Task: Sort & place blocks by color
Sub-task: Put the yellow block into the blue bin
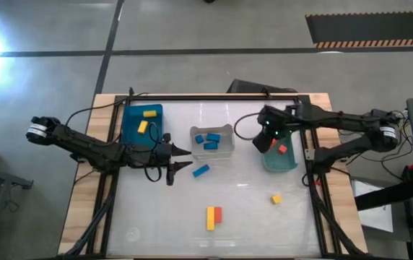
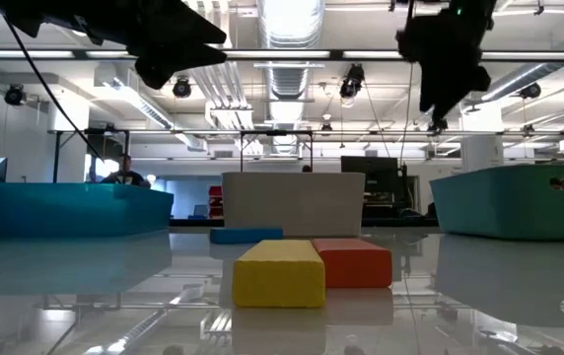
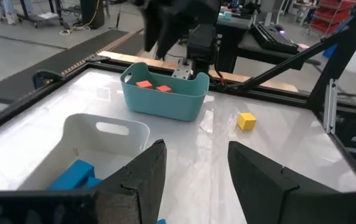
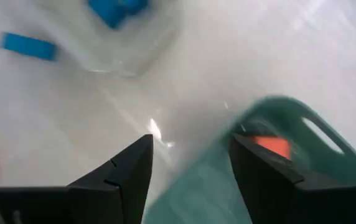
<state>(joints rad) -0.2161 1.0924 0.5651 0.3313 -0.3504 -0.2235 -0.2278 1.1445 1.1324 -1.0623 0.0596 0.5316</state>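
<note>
Low view: smooth yellow bar (image 2: 279, 271) touches red bar (image 2: 353, 262); both grippers gape.

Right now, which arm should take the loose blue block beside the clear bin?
Left, probably. The left gripper is open high above the table, near the blue block, with nothing between them. The right gripper, also open, hovers over the green bin, farther off.
</note>
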